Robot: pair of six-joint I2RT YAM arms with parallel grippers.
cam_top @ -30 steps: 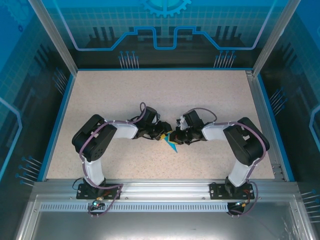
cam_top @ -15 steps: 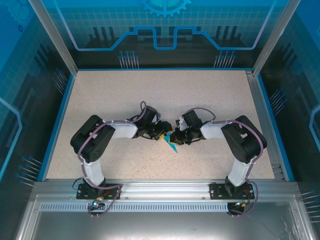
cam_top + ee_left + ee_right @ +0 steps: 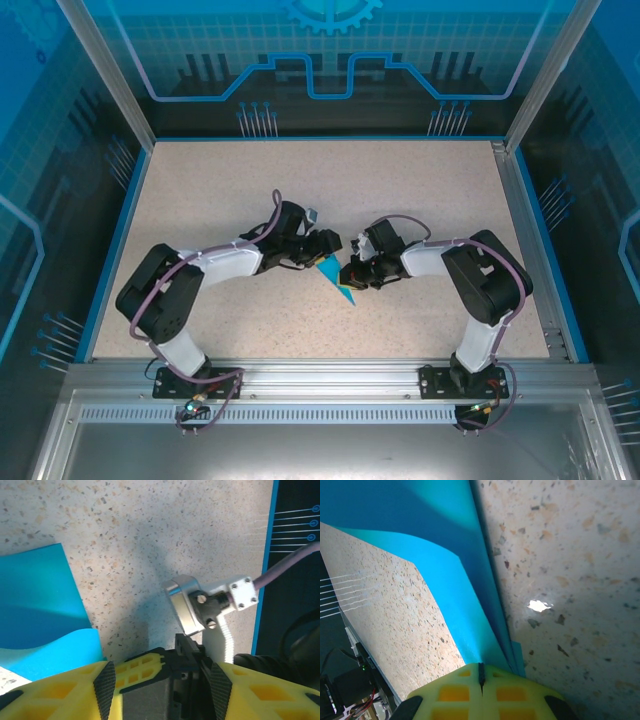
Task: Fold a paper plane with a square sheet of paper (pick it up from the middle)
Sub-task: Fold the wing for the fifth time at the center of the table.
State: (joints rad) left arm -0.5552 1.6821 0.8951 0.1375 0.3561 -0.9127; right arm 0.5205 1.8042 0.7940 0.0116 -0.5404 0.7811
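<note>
Item: slim teal-blue folded paper plane (image 3: pixel 337 281), centre of the speckled beige worktop (image 3: pixel 230 190), long axis running from between the arms to a sharp tip aimed at the near edge. The yellow-fingered right gripper (image 3: pixel 351 272) is nearer and is clamped tight on the plane's right side. The left gripper (image 3: pixel 328 243) is partly spread and empty, with the plane just beside it toward the near edge.

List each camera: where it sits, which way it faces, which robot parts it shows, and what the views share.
Top external: above and behind the bases, looking down at the table; both arms, left gripper and right gripper at the teal paper.
Left wrist: on the left arm, facing the table; its open yellow fingers, paper beside them.
Right wrist: facing down; its fingers shut on the paper.
Shared: all show the paper.
</note>
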